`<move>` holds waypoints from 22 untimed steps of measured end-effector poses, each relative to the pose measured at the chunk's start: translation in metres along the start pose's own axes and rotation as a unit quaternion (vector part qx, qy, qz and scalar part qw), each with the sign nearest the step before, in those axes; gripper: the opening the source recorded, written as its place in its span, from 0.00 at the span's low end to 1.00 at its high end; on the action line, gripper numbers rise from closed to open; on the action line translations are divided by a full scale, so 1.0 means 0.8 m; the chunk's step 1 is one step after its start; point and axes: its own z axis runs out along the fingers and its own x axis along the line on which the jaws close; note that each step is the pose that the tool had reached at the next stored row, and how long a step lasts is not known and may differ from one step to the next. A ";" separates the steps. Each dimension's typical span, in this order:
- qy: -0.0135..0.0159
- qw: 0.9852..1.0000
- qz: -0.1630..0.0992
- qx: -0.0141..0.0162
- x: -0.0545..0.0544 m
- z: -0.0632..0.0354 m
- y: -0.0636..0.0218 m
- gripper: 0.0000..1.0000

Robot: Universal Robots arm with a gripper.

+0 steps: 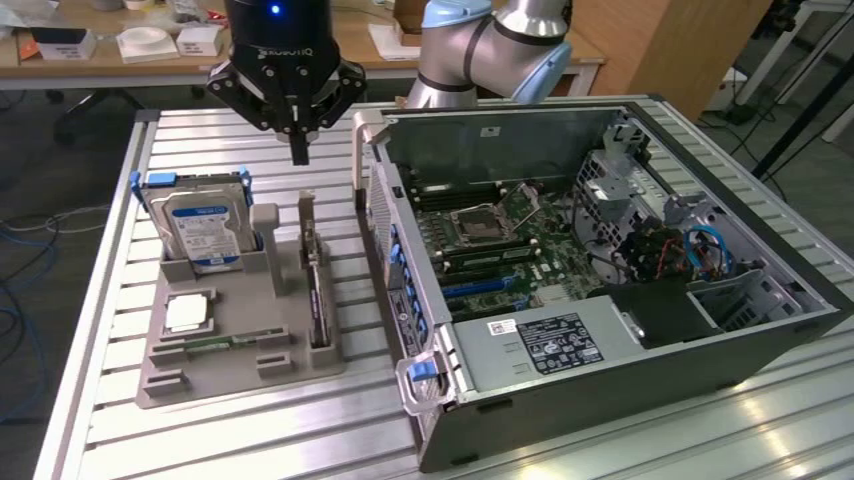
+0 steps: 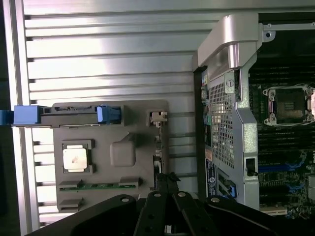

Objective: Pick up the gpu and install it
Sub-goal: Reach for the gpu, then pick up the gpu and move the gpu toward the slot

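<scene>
Jaws closed on nothing, hanging above the gray holder tray [image 1: 227, 385] on the desk [image 1: 200, 440].

Tray holds four parts, one of each:
- gpu [image 1: 318, 300], on edge in its slot, straight below the jaws, not touched
- hard drive [image 1: 203, 228], upright, below the jaws toward the exterior view's left
- processor chip [image 1: 187, 313], lying flat, and memory stick [image 1: 220, 344], on edge, farther from the jaws than the drive

One open computer case [image 1: 747, 350] stands on the exterior view's right of the jaws.

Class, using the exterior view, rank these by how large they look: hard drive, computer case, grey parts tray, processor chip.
1. computer case
2. grey parts tray
3. hard drive
4. processor chip
</scene>
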 end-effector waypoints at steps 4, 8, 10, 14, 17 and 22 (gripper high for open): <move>0.000 1.000 0.000 0.000 0.000 0.000 0.000 0.11; 0.000 1.000 0.000 0.000 0.000 0.000 0.000 0.11; 0.000 1.000 0.000 0.000 0.000 0.000 0.000 0.11; 0.000 1.000 0.000 0.000 0.000 0.001 0.000 0.11; 0.000 1.000 0.000 0.000 0.000 0.002 0.000 0.11; 0.000 1.000 0.000 0.000 0.000 0.001 0.000 0.11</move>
